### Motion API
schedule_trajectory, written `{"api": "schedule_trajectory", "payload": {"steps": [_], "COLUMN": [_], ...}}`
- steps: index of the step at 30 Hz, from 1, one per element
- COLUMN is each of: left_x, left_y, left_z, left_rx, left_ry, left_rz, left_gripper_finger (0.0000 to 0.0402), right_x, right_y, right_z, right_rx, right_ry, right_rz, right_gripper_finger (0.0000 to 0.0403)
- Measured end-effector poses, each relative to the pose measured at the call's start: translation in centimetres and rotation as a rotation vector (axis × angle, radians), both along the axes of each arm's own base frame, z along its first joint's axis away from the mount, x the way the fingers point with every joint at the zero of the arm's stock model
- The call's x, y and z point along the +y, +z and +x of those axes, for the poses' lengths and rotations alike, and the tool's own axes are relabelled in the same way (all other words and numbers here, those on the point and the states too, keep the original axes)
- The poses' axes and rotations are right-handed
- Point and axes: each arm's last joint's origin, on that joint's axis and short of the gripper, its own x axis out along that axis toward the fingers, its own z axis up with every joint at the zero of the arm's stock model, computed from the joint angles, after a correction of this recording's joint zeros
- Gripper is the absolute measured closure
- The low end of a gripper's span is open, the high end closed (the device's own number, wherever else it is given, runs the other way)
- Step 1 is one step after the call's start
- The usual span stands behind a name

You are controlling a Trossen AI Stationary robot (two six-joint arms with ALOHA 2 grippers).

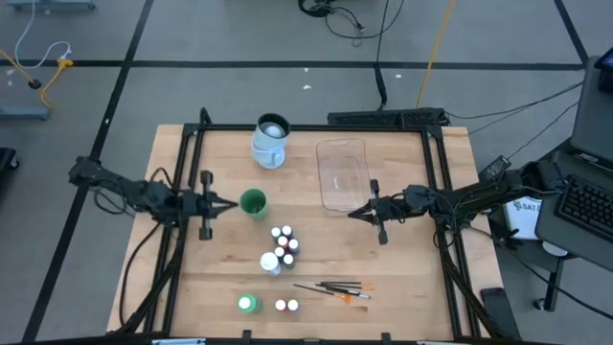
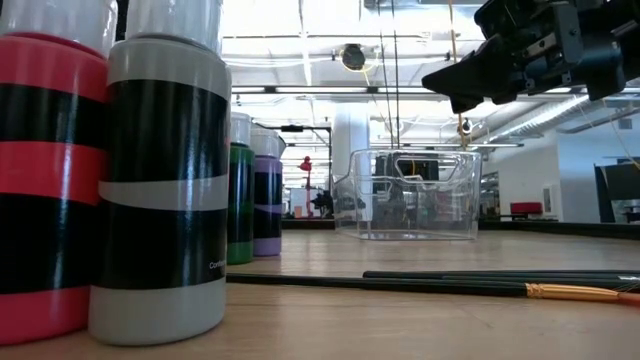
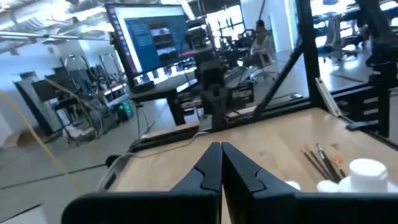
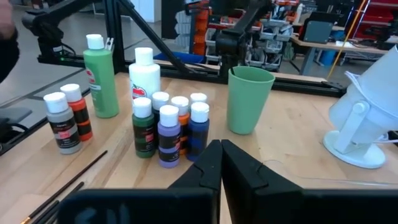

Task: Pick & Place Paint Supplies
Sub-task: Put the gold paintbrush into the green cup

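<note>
The paint supplies stand on the wooden table's near half. A cluster of small white-capped bottles (image 1: 283, 244) with a tall white bottle (image 4: 144, 73) is in the middle. A tall green bottle (image 1: 247, 304) and two small bottles (image 1: 285, 306) stand nearer the front edge. Thin brushes (image 1: 335, 287) lie flat to their right. My left gripper (image 1: 228, 203) is shut and hangs above the table, just left of a green cup (image 1: 253, 203). My right gripper (image 1: 352, 212) is shut with nothing in it, hanging near the clear tray's (image 1: 345, 172) near edge.
A white pitcher (image 1: 271, 141) stands at the far middle, left of the clear tray. The green cup stands between the two grippers, to the left of the table's middle. A black frame (image 1: 192, 144) runs along the table's edges. Bare wood lies at the near left and near right.
</note>
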Motion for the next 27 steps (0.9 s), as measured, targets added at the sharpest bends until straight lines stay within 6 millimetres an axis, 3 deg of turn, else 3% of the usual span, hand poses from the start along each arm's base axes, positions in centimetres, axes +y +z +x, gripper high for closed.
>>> {"api": "schedule_trajectory", "payload": {"steps": [9, 13, 20, 23, 27], "left_x": [1.4, 1.6, 1.6, 1.6, 1.6], "left_y": [-2.8, -5.0, -5.7, -5.7, -5.5], "left_z": [-0.5, -0.1, 0.2, 0.2, 0.2], "left_rx": [-0.097, -0.098, -0.021, -0.025, -0.047], "left_ry": [-0.032, -0.006, -0.023, -0.023, -0.015], "left_rz": [-0.081, -0.053, -0.088, -0.075, -0.048], "left_gripper_finger": [0.0401, 0.0401, 0.0392, 0.0388, 0.0387], "right_x": [0.9, 2.7, 8.0, 9.9, 11.9], "right_y": [0.8, 2.4, 5.9, 5.7, 3.8], "right_z": [0.5, 1.4, 2.1, 1.9, 2.2], "right_rx": [0.005, 0.229, 0.568, 0.72, 0.878], "right_ry": [0.002, -0.037, -0.099, -0.158, -0.238], "right_rz": [-0.078, -0.145, -0.146, -0.115, -0.074], "right_gripper_finger": [0.0403, 0.0403, 0.0403, 0.0403, 0.0392]}}
